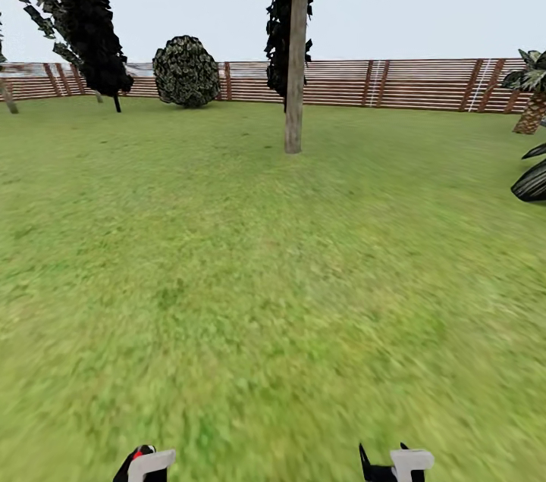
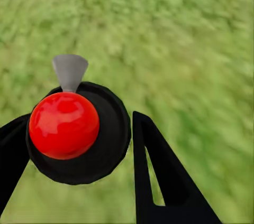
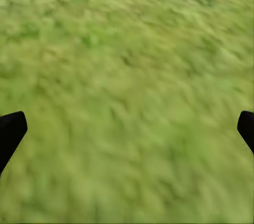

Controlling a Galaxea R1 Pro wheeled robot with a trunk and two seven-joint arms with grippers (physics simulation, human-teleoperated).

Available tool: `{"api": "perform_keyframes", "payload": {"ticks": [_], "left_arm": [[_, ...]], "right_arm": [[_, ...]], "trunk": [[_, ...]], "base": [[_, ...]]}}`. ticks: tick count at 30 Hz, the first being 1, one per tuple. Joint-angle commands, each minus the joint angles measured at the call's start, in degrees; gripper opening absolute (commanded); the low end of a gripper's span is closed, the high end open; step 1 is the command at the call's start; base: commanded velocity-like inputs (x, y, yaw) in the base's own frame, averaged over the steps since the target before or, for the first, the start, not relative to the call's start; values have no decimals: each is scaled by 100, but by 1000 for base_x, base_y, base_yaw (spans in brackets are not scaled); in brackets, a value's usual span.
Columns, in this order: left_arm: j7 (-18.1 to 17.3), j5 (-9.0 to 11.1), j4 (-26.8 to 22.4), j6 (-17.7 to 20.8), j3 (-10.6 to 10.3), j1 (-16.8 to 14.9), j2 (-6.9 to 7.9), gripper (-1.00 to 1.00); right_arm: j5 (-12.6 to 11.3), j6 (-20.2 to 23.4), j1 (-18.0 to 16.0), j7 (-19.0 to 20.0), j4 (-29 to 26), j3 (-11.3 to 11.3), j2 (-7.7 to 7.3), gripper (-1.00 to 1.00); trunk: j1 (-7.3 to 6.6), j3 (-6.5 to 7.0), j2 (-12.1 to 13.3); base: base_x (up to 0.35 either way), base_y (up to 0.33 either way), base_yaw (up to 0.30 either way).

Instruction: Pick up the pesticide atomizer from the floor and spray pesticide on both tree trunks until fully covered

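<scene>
Green lawn (image 1: 250,277) runs ahead to a slatted fence (image 1: 409,84), with one tree trunk (image 1: 296,50) standing well in front of it. Left gripper (image 2: 79,145) pinches the atomizer (image 2: 64,124) low over the grass, far short of that trunk, while the right gripper (image 3: 127,129) hangs spread wide.

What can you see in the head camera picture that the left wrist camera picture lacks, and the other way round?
Head view alone: the tree trunk standing on the lawn under its leafy crown, the brown slatted fence, a round bush and dark conifers. Left wrist view alone: a close look at the atomizer, black with a red ball and grey nozzle, sitting between the left gripper fingers. Both share the green grass and a glimpse of the atomizer's red.
</scene>
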Motion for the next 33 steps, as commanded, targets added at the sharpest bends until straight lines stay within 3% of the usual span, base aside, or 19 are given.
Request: {"api": "perform_keyframes", "payload": {"ticks": [1,19,33], "left_arm": [[16,-42,3,-16,24,-3,-4,-100],[16,-42,3,-16,24,-3,-4,-100],[16,-42,3,-16,24,-3,-4,-100]], "right_arm": [[1,-17,-3,1,4,1,-1,100],[-6,-17,-3,-16,3,-7,-1,100],[-6,-17,-3,-17,4,-8,-1,100]], "trunk": [[2,-5,-2],[2,-10,-2],[2,-124,-2]], "base": [[339,0,0],[339,0,0],[339,0,0]]}}
